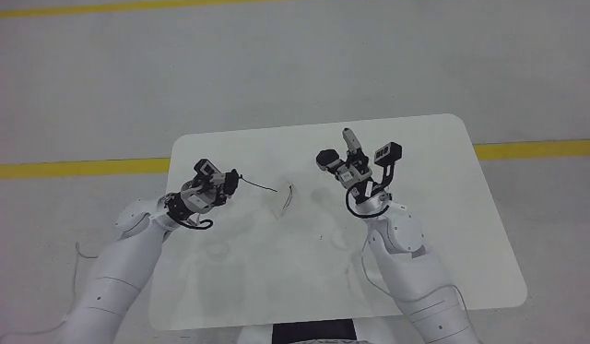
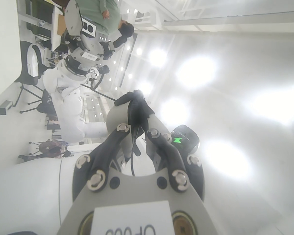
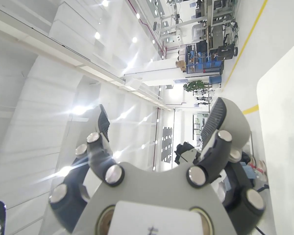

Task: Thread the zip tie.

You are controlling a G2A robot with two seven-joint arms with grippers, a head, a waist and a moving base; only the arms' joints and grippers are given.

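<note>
The left pincer [image 1: 230,180] is shut narrow on a black zip tie [image 1: 258,185], held over the left half of the surface [image 1: 433,252], not far from its left edge. The strap's long axis runs across the surface from left edge toward right edge. Its free end points at the middle and slants a little toward the near edge. In the left wrist view the strap juts out past the dark pads [image 2: 127,100], and more of it trails back between the fingers. I cannot tell which end carries the head.

The right pincer [image 3: 159,123] stands wide with nothing in it, over the right half. It is aimed toward the far edge and is well apart from the strap.

A thin sliver [image 1: 289,195] lies on the surface just beyond the free end, too small to identify.

The likely trouble is the unsupported free end. It is thin and springy, so it may droop or twist off line as the pincers meet. The strap may also pivot or slide in so narrow a pinch if pushed endwise.
</note>
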